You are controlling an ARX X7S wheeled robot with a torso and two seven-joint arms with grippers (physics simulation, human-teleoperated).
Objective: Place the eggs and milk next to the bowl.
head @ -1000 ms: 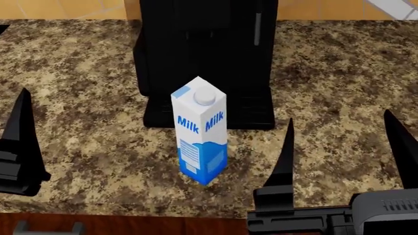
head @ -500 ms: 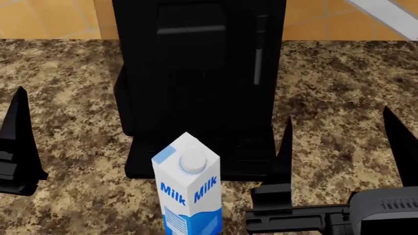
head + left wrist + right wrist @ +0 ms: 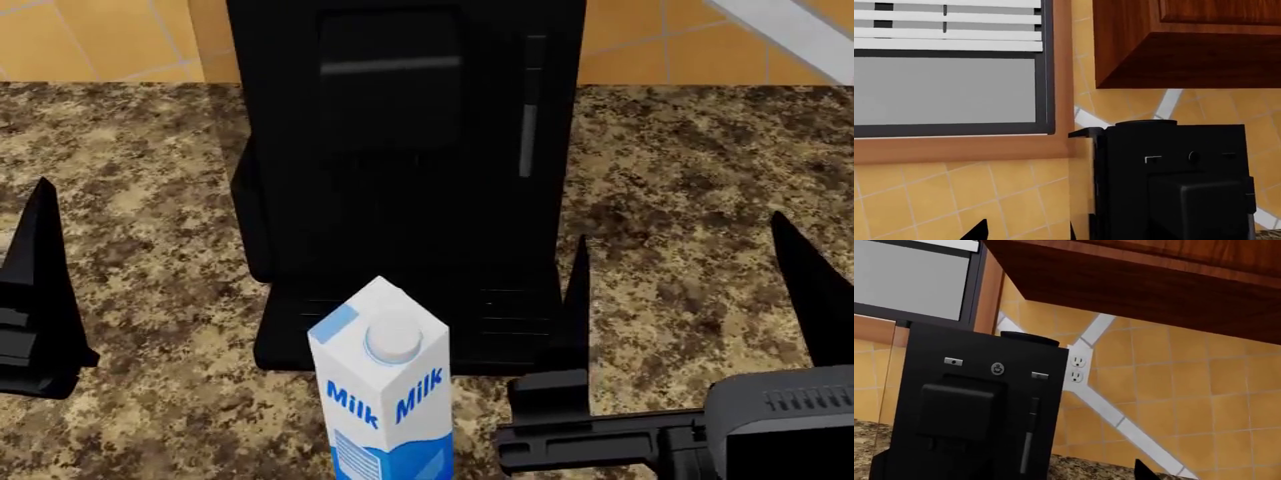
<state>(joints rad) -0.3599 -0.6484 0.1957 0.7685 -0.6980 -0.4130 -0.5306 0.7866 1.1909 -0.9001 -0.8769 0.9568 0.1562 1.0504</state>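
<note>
Both grippers hold nothing — right gripper (image 3: 681, 290) spread wide, left gripper's (image 3: 40, 290) spread indiscernible — flanking the milk (image 3: 383, 395).

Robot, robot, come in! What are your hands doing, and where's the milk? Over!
Left hand open, empty. Right hand open, empty, just right of the white-and-blue milk carton. Carton upright on the speckled granite counter. Tall black coffee machine close behind. Eggs, bowl not in view.

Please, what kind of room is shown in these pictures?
Most likely a home kitchen: a speckled granite countertop carries a black coffee machine and a milk carton, with a tiled backsplash under a wooden wall cabinet.
</note>
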